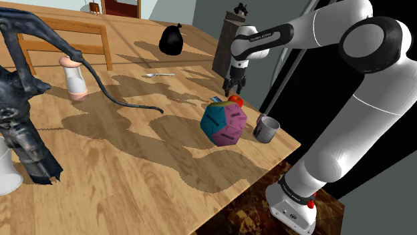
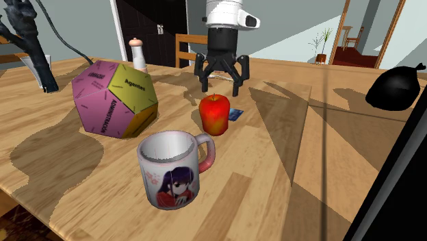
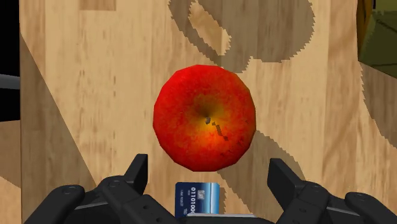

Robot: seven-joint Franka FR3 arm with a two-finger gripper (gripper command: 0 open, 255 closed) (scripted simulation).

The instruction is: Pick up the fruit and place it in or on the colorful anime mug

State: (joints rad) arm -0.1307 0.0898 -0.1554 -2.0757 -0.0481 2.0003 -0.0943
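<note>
Your hand (image 2: 219, 87) hangs wide open, holding nothing. The red apple (image 2: 214, 114) sits on the bench (image 2: 308, 178) just below it, with the anime mug (image 2: 176, 171) near, in front of the apple.

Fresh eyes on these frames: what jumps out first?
The red apple sits on the wooden table with the gripper hovering just above it, fingers apart. In the second exterior view the anime mug stands in front of it, a big multi-coloured polyhedron to their left. A tall dark creature figure looms at the shoulder view's left.
</note>
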